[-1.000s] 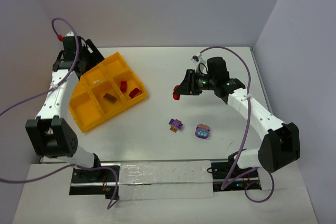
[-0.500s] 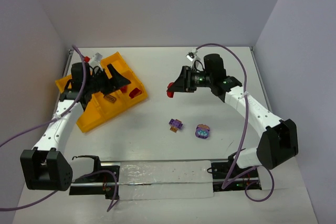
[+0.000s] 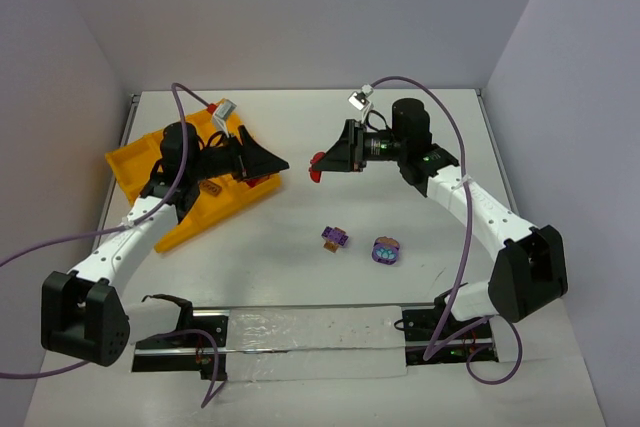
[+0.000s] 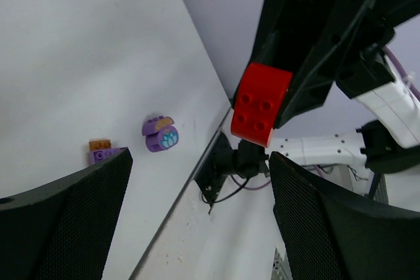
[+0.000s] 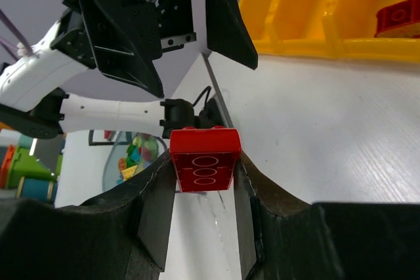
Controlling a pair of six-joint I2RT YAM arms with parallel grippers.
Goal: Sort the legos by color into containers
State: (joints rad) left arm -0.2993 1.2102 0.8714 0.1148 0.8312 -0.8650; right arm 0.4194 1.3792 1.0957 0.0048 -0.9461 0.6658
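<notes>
My right gripper (image 3: 318, 165) is shut on a red lego (image 5: 205, 159) and holds it above the table, right of the yellow tray (image 3: 128, 165). My left gripper (image 3: 268, 161) is open and empty, reaching over the tray's right corner and facing the red lego (image 4: 261, 104). Its mesh fingers (image 4: 65, 221) frame the left wrist view. Two purple legos lie on the table: one with orange (image 3: 336, 238) and one with light blue (image 3: 386, 250). Both also show in the left wrist view, the orange one (image 4: 102, 152) and the light-blue one (image 4: 161, 134). Two red legos (image 5: 400, 18) lie in tray cells.
A small brown piece (image 3: 210, 188) lies in a tray cell beside my left arm. The left arm covers much of the tray. Walls close off the table at the back and both sides. A metal rail (image 3: 310, 332) runs along the near edge.
</notes>
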